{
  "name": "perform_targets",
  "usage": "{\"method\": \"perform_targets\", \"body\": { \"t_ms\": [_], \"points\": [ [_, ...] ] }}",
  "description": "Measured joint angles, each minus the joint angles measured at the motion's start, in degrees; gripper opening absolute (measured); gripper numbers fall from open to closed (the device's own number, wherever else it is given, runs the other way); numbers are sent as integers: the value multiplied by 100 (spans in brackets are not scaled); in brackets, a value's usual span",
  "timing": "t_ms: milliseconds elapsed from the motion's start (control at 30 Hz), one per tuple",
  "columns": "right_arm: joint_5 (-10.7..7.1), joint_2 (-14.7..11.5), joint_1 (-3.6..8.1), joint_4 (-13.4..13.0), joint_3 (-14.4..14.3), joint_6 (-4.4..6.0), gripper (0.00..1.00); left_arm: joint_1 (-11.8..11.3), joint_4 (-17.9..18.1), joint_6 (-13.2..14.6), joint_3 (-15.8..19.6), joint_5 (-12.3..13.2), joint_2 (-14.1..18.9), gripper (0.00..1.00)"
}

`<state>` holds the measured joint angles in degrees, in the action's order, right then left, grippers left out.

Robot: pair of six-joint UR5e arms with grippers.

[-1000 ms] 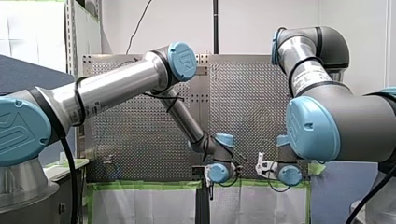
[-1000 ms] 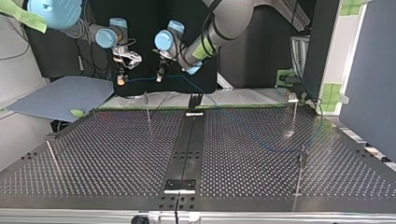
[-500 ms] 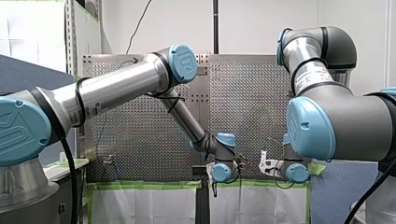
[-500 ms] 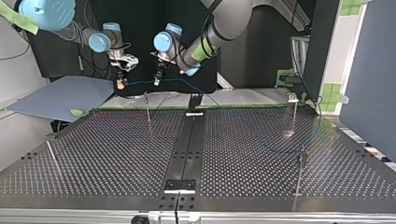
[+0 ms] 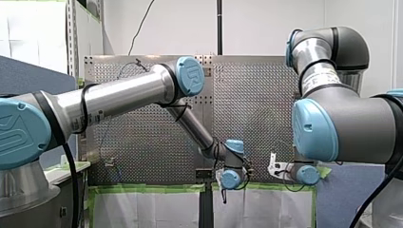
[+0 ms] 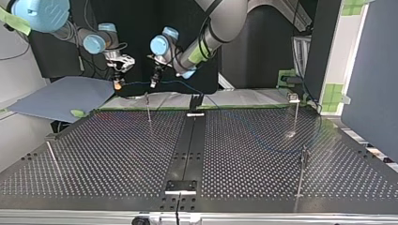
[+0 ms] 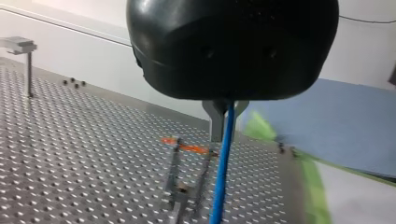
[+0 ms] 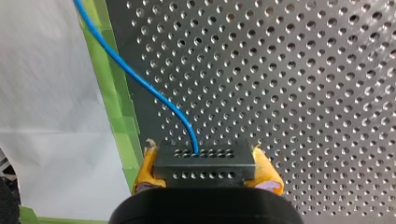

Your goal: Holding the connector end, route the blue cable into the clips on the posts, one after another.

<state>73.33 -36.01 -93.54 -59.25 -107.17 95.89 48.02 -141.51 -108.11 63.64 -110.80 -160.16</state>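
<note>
You look at a white wall (image 5: 266,23) in the front view. In the top view, a blue sheet (image 6: 61,96) lies at your left and a grey partition (image 6: 371,70) stands at your right.

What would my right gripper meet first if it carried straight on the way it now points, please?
My right gripper would most likely meet the perforated metal panel, near its green-taped edge; only the blue cable from its black connector block lies ahead. Depth is unclear.

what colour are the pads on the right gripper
Yellow; the pads clamp the black connector. Best in the right wrist view.
</note>
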Motion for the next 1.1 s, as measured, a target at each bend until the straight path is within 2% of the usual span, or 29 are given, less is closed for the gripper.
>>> {"method": "perform_targets", "body": {
  "t_ms": [200, 333, 467, 833, 1100],
  "points": [
    [-198, 1, 136, 64, 88, 53, 0, -32, -15, -4, -140, 3, -7, 0],
    [-257, 1, 191, 248, 199, -44, 0, -54, -25, 0, -151, 8, -23, 0],
    [-342, 1, 212, 312, 244, -89, 0, -65, -35, -1, -152, 52, -57, 0],
    [-645, 9, 234, 321, 400, -95, 0, -69, -46, -7, -166, 189, -254, 0],
    [-698, 9, 237, 388, 560, -87, 0, -96, -151, 0, -307, 220, -259, 0]
  ]
}}
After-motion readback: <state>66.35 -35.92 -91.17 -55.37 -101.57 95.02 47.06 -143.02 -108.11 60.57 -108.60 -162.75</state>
